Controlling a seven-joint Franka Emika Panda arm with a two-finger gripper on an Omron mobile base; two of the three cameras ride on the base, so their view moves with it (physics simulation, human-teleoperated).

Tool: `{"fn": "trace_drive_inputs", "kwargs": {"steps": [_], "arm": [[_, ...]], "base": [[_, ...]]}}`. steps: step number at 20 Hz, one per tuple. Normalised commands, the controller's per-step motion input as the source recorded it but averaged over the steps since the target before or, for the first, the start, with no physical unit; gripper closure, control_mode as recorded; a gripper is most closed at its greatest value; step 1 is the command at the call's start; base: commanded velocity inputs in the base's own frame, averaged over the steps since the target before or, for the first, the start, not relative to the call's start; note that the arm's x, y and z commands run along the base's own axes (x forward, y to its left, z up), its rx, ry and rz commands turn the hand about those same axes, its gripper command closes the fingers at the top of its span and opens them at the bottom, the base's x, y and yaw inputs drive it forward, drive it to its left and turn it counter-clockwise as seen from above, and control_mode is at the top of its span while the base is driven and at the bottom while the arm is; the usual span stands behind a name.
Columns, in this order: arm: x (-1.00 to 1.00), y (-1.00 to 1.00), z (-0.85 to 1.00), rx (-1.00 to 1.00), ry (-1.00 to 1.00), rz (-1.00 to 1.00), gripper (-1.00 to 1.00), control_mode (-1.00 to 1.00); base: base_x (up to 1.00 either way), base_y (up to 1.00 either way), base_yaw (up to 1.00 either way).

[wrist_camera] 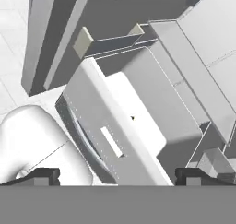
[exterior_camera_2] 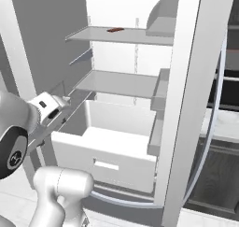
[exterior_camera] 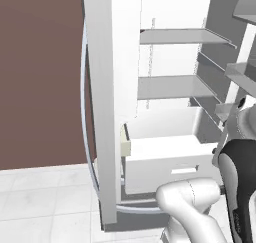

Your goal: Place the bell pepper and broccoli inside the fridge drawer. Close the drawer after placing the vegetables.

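Fridge drawer (exterior_camera: 165,162), a wide shallow white box with a small rectangular handle slot (exterior_camera: 183,171) in its front panel, stands pulled out from the bottom of the open white fridge (exterior_camera: 107,87). In the left base view its pale inside floor lies bare as far as the frame reveals, and the same goes for the right base view, where the fridge drawer (exterior_camera_2: 107,153) sits below two flat grey shelves. A small dark red-brown item (exterior_camera_2: 115,30) lies on the upper grey shelf (exterior_camera_2: 116,34) in the right base view; it is too small to say what it is. The lower grey shelf (exterior_camera_2: 116,83) carries nothing that can be made out.

From the hand view the fridge drawer (wrist_camera: 115,126) runs diagonally across the frame, slot facing the lower left, with the white-tiled floor (wrist_camera: 14,80) off to the left side. The two dark fingers (wrist_camera: 44,176) stand wide apart at the bottom corners of that view with nothing between them, so the gripper (wrist_camera: 117,179) is open and holds nothing, poised above the drawer's front edge without touching it.

In the left base view the fridge's door edge rises beside a brown wall (exterior_camera: 40,77), and the white arm (exterior_camera: 200,207) rises at the lower right.
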Motion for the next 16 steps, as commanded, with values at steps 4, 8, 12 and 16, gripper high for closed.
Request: {"fn": "trace_drive_inputs", "kwargs": {"steps": [4,8,12,16], "arm": [[0.00,0.00,0.00,0.00,0.00,0.00,-1.00,1.00],[0.00,0.00,0.00,0.00,0.00,0.00,-1.00,1.00],[0.00,0.00,0.00,0.00,0.00,0.00,-1.00,1.00],[0.00,0.00,0.00,0.00,0.00,0.00,-1.00,1.00]], "base": [[-1.00,0.32,-0.03],[-1.00,0.24,-0.32],[-0.83,0.04,-0.69],[-0.34,0.00,-0.78]]}}
